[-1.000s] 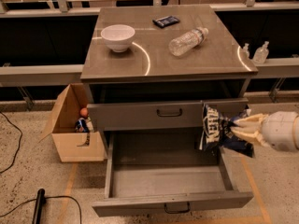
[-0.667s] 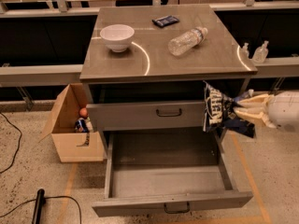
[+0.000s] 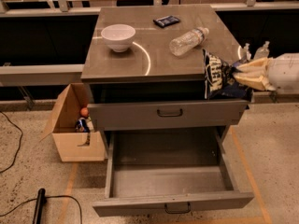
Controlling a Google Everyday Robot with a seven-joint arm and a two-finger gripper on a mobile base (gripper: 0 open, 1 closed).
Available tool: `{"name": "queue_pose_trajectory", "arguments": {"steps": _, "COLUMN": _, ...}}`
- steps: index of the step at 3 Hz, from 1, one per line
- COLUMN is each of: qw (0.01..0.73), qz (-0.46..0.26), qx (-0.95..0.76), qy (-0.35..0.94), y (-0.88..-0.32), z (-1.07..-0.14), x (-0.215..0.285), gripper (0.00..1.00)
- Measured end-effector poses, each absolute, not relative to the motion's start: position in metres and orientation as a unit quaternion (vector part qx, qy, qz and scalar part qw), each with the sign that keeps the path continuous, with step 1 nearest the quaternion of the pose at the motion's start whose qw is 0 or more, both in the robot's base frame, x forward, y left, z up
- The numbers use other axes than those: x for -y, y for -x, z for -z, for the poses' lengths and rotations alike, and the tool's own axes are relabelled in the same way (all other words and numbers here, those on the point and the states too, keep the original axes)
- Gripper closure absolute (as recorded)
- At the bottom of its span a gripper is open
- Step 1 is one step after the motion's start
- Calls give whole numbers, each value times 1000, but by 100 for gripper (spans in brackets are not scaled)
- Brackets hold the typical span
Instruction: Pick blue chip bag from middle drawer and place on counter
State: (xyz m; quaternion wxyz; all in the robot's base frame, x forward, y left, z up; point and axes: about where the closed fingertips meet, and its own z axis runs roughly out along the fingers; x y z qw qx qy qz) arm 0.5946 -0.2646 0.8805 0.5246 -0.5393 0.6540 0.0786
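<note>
The blue chip bag (image 3: 216, 75), dark navy with white lettering, hangs upright at the counter's front right corner, level with its edge. My gripper (image 3: 239, 76) comes in from the right with cream fingers (image 3: 250, 78) shut on the bag's right side. The middle drawer (image 3: 170, 171) is pulled open below, and its grey tray has nothing in it. The counter (image 3: 154, 43) is a glossy grey-brown top with a thin white arc.
On the counter are a white bowl (image 3: 118, 37), a clear water bottle (image 3: 188, 40) lying on its side, and a small flat navy packet (image 3: 166, 20). An open cardboard box (image 3: 74, 125) with small items stands on the floor left. A black cable (image 3: 39, 204) lies front left.
My gripper has lifted the chip bag up from beside the upper drawer front to the height of the counter's edge. The drawer has stayed open.
</note>
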Motion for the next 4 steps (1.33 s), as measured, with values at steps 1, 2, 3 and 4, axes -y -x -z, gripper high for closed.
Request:
{"name": "queue_pose_trajectory", "arguments": {"steps": 1, "qw": 543, "qz": -68, "qx": -624, "qy": 558, "y": -630, "z": -918, "x": 268, "gripper": 100}}
{"name": "queue_pose_trajectory", "arguments": {"steps": 2, "qw": 557, "qz": -52, "qx": -598, "qy": 574, "y": -657, "z": -951, "x": 270, "gripper": 100}}
{"name": "queue_pose_trajectory", "arguments": {"steps": 3, "qw": 565, "qz": -43, "qx": -582, "qy": 583, "y": -671, "z": -969, "x": 270, "gripper": 100}}
{"name": "queue_pose_trajectory", "arguments": {"steps": 4, "qw": 572, "qz": -36, "qx": -569, "qy": 590, "y": -683, "z": -985, "x": 271, "gripper": 100}}
